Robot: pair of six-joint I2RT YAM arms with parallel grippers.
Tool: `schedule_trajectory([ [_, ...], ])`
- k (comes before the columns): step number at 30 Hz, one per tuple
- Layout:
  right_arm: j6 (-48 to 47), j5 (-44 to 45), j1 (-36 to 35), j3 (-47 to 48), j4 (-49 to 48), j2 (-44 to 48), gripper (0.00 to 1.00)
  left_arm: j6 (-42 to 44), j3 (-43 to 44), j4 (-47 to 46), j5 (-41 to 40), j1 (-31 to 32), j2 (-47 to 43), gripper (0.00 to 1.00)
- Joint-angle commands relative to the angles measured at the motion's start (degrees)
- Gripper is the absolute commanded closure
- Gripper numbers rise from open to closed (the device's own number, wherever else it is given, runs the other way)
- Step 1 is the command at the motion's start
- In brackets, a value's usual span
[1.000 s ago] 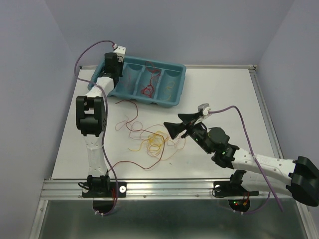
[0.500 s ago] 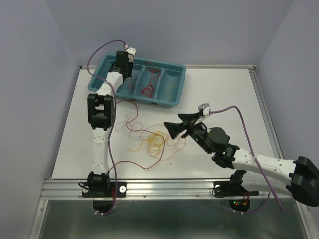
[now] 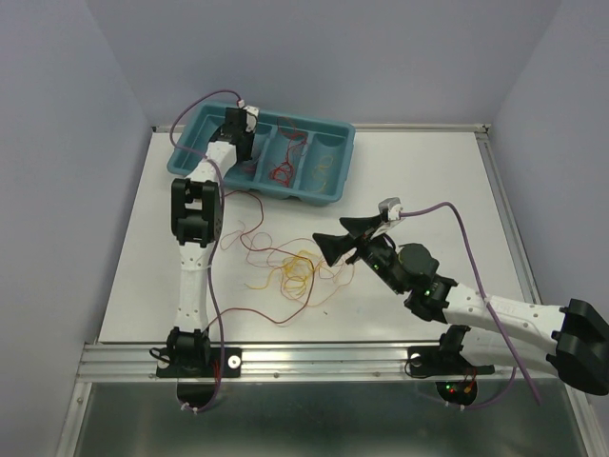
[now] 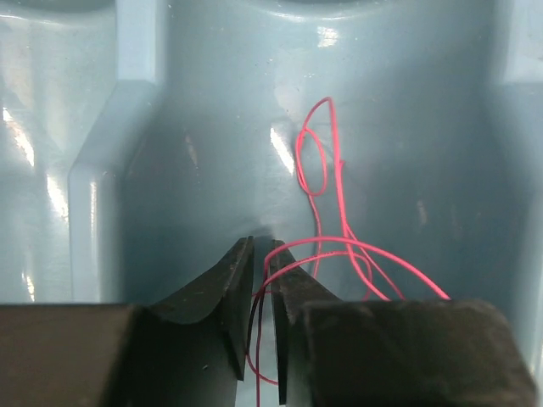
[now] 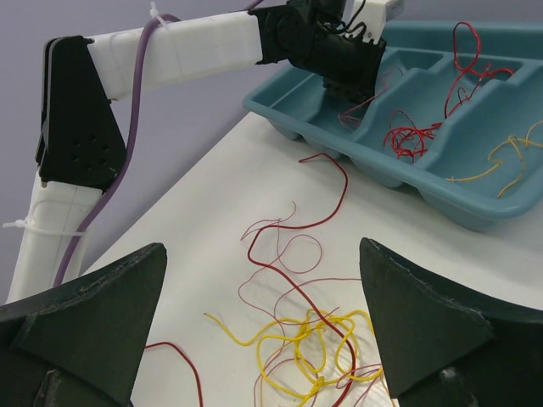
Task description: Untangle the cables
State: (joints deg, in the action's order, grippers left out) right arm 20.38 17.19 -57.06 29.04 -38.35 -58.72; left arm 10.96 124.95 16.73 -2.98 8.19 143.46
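Left gripper (image 4: 260,250) sits in the second compartment from the left of the teal plastic divided tray (image 3: 340,176), fingers at a narrow slit with a thin pink-red wire (image 4: 339,186) running through; not clamped. Red coil (image 3: 282,172) and yellow strand (image 3: 324,171) are in the next compartments. Yellow-orange-red wire tangle (image 3: 290,271) is on the white table (image 3: 428,171). Right gripper (image 3: 340,238) is spread wide, just right of the tangle.

Left arm (image 3: 193,217) stretched to the far-left corner, left gripper (image 4: 261,254) opening around a red cable (image 4: 341,191), right gripper (image 5: 263,254) gaping wide mid-counter
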Motion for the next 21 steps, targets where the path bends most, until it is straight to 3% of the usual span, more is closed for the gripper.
schedule_trajectory([
  [1, 0.0, 0.6, -0.2, -1.8, -2.1, 1.0, 0.0, -0.2, 1.0, -1.4, -0.9, -0.4, -7.9, 0.68],
  [4, 0.0, 0.7, -0.1, -1.7, -2.0, 0.7, 0.0, 0.3, 1.5, -0.7, -0.4, -0.4, -9.9, 0.62],
  [9, 0.0, 0.8, -0.1, -1.5, -2.0, 0.2, 0.0, 1.3, 1.5, 1.6, -1.5, -0.3, -13.5, 0.39],
  [17, -0.3, 1.2, -0.1, -1.6, -2.0, 0.4, 0.0, 2.7, -0.6, 6.6, -2.1, -0.3, -17.7, 0.31],
  [21, -0.3, 2.1, -0.2, 0.5, 0.4, -1.0, 0.0, 2.9, -12.0, 4.7, 4.8, -0.3, -27.8, 0.25],
])
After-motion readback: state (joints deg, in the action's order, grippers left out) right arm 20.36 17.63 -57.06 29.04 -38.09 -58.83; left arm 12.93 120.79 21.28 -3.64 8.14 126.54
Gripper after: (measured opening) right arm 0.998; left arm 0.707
